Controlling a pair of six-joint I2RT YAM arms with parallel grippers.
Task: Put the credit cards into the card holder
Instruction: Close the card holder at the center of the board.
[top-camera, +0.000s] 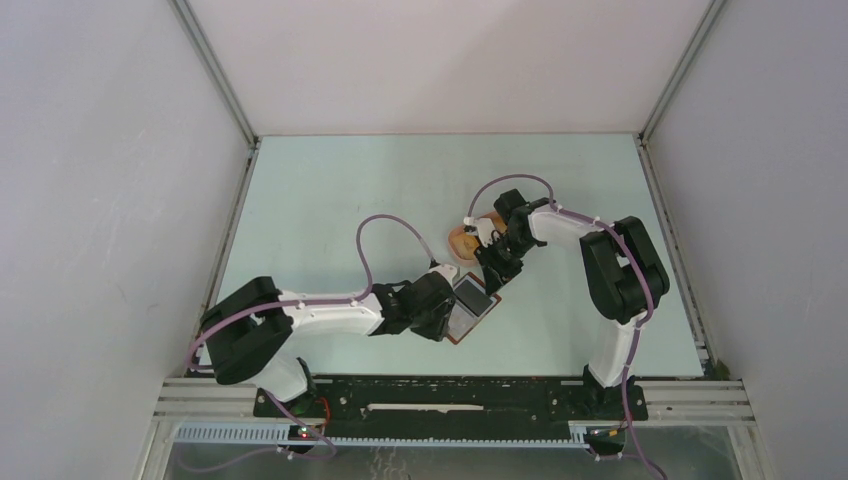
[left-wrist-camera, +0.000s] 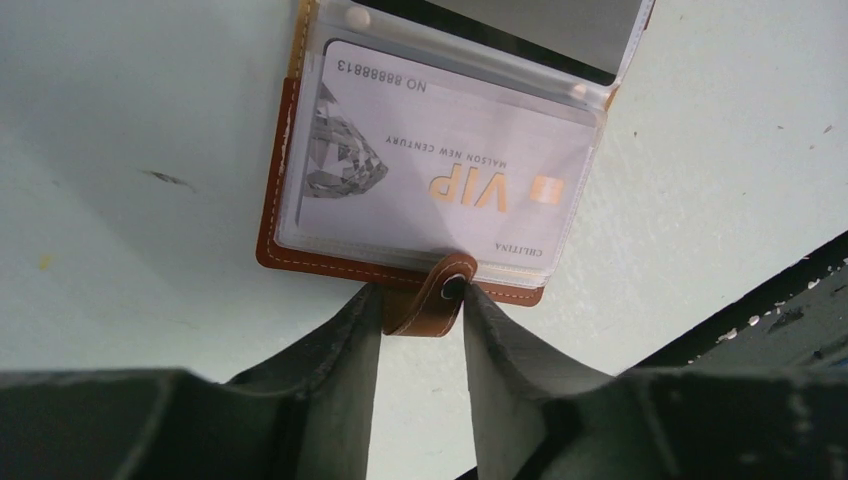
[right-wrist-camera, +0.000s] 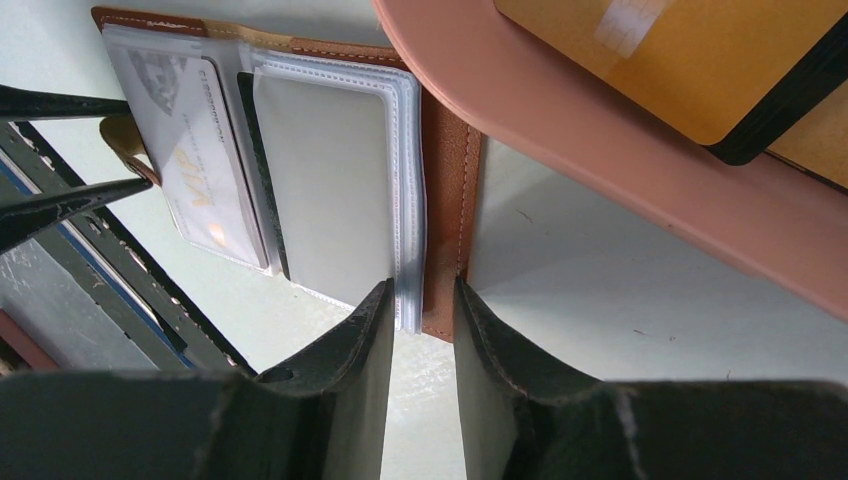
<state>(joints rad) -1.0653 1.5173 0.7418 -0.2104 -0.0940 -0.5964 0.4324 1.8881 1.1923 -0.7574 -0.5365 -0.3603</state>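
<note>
card holder (top-camera: 472, 306): lying open and flat on the table (top-camera: 330, 200), a bit toward 5 o'clock from the middle in the top view. Brown leather outside, clear sleeves facing up.

VIP card (left-wrist-camera: 440, 170): pale one with gold lettering. It's already tucked in the sleeve on the half of the holder nearer the left arm.

grey card (right-wrist-camera: 320, 190): sitting in the next sleeve over, with a dark edge showing along its side.

yellow card (right-wrist-camera: 680, 50): not in the holder. It's lying in the pink tray (right-wrist-camera: 600, 130) with a dark card (right-wrist-camera: 790, 105) peeking out underneath.

pink tray position: just beside the holder, at its 12 o'clock in the top view.

left gripper (left-wrist-camera: 420, 305): at the holder's 8 o'clock. The jaws are pulled in close around the snap tab (left-wrist-camera: 440, 298), with both fingers touching it, so it looks pinched.

right gripper (right-wrist-camera: 422, 300): at the holder's 1 o'clock. There's only a narrow gap between the fingers, and they straddle the edge where the sleeve stack meets the leather. Honestly can't tell if it's actually pinching anything or just sitting over it.
</note>
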